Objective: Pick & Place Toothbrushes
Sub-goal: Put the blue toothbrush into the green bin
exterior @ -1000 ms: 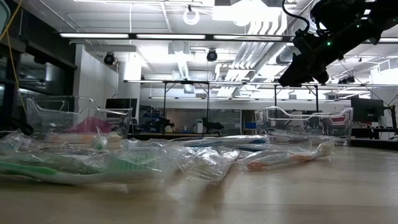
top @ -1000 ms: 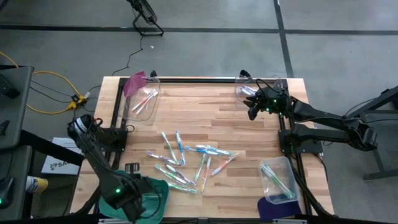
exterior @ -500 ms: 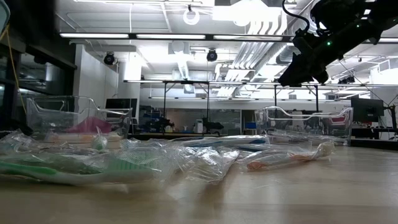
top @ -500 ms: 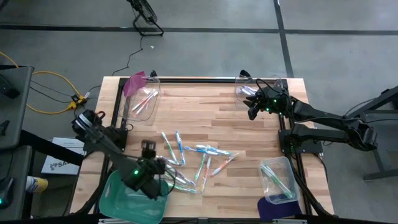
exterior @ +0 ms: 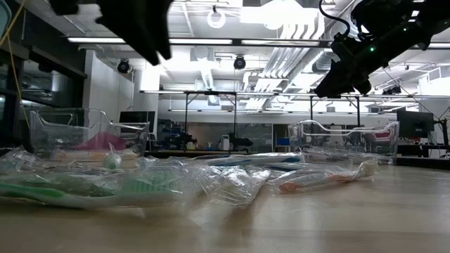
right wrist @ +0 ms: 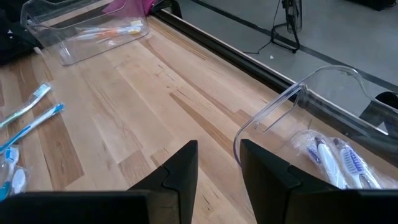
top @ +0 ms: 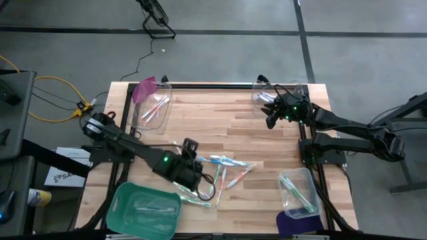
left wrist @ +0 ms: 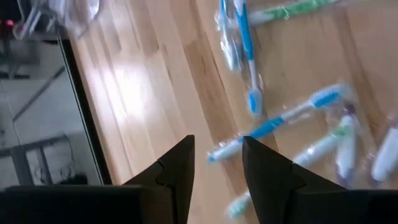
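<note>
The left hand [top: 190, 148] hangs over the loose scatter of thin plastic toothbrushes [top: 213, 170] in clear wrappers at the middle of the pale, striped wooden desk [top: 220, 117]. In its wrist view the two dark wedge-shaped fingers [left wrist: 177, 168] stand narrowly apart with nothing between them, pointed at a blue-and-white brush [left wrist: 273, 124]; that placing suggests it is lining up a pick.

The right hand [top: 272, 115] waits raised beside the clear rounded plastic bin [top: 261, 99] at the far right corner, fingers [right wrist: 180, 168] a little apart and empty. White brushes [right wrist: 339, 155] with blue bristles lie inside that bin.

Other containers sit at the corners, probably one per colour: a clear bin with a pink lid [top: 153, 103] holding pink and orange brushes, a clear bin on a dark blue lid [top: 298, 190] holding greenish ones, and a smooth teal plastic tray [top: 143, 207] whose contents are hard to make out.

From desk level the wrappers [exterior: 225, 179] look crinkled and glossy, so a brush may slip or drag its neighbour when pinched.
</note>
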Motion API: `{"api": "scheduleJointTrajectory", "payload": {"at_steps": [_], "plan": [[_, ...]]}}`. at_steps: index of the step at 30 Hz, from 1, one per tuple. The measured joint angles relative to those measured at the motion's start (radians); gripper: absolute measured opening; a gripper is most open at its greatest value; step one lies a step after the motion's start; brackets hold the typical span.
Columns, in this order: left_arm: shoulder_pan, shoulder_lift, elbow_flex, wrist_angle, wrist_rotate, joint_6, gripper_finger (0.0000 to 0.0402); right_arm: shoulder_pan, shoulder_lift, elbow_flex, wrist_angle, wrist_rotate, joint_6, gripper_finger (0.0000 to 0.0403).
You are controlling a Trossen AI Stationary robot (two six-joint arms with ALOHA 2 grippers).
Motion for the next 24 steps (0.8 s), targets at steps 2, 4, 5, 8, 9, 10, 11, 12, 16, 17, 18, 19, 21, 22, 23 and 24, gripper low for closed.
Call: {"api": "scheduleJointTrajectory", "payload": {"at_steps": [2,4,5,8,9,10,11,12,16,17,18,19,21,22,23,24], "plan": [[0.027,0.000,0.000,0.027,0.015,0.044,0.0127,0.000,0.000,0.000,-0.006,0.000,0.000,0.0113],[0.056,0.000,0.000,0.034,0.031,0.040,0.0127,0.000,0.000,0.000,-0.011,0.000,0.000,0.0113],[0.070,0.000,-0.001,0.032,0.032,0.009,0.0127,0.000,0.000,0.000,-0.011,0.000,0.000,0.0113],[0.129,0.000,-0.017,0.037,0.048,-0.164,0.0127,0.000,0.000,0.000,-0.011,0.000,0.000,0.0113],[0.147,0.000,-0.027,0.037,0.055,-0.225,0.0127,0.000,0.000,0.000,-0.011,0.000,0.000,0.0113],[0.163,0.000,-0.039,0.036,0.057,-0.274,0.0127,0.000,0.000,0.000,-0.011,0.000,0.000,0.0113],[0.177,0.000,-0.051,0.038,0.058,-0.313,0.0127,0.000,0.000,0.000,-0.011,0.000,0.003,0.0113],[0.191,0.000,-0.068,0.040,0.058,-0.348,0.0127,0.000,0.000,0.000,-0.011,0.000,0.005,0.0113],[0.228,0.001,-0.163,0.100,0.111,-0.452,0.0127,0.000,0.000,0.000,-0.011,0.000,0.010,0.0113],[0.234,0.001,-0.187,0.118,0.129,-0.479,0.0127,0.000,0.000,0.000,-0.011,0.000,0.010,0.0113],[0.238,0.001,-0.207,0.138,0.139,-0.506,0.0127,0.000,0.000,0.000,-0.011,0.000,0.010,0.0113],[0.243,0.001,-0.227,0.166,0.148,-0.531,0.0127,0.000,0.000,0.000,-0.011,0.000,0.010,0.0113],[0.251,0.001,-0.254,0.208,0.164,-0.554,0.0127,0.000,0.000,0.000,-0.011,0.000,0.011,0.0113],[0.256,0.001,-0.262,0.220,0.171,-0.556,0.0127,0.000,0.000,0.000,-0.011,0.000,0.011,0.0113],[0.261,0.001,-0.265,0.223,0.179,-0.560,0.0127,0.000,0.000,0.000,-0.011,0.000,0.011,0.0113],[0.261,0.001,-0.265,0.222,0.180,-0.570,0.0127,0.000,0.000,0.000,-0.011,0.000,0.011,0.0113]]}}
